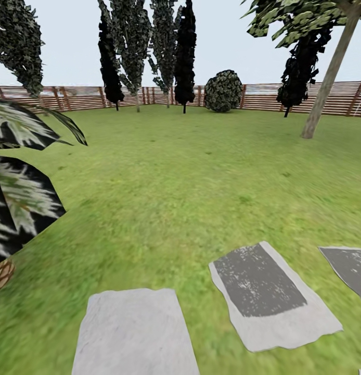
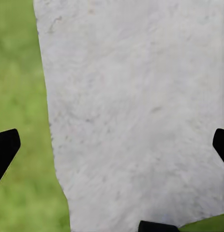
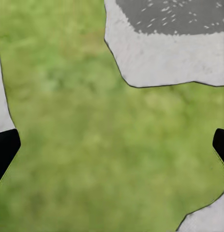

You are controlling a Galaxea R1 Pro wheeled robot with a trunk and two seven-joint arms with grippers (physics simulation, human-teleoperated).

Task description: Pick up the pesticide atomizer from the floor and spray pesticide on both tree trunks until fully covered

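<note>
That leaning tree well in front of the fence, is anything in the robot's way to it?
Nothing visible blocks it. Open grass runs from the stepping stones up to the tree trunk. The bush and dark trees stand off to its side.

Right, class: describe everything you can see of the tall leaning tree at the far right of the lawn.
The tree stands at the lawn's far right, well in front of the brown slatted fence. Its trunk is slim, smooth, tan-grey and branchless, leaning to the right as it rises from the grass. High up it forks into a crown of light and dark green leaves, cut off by the picture's top edge. A dark narrow tree stands beside it.
</note>
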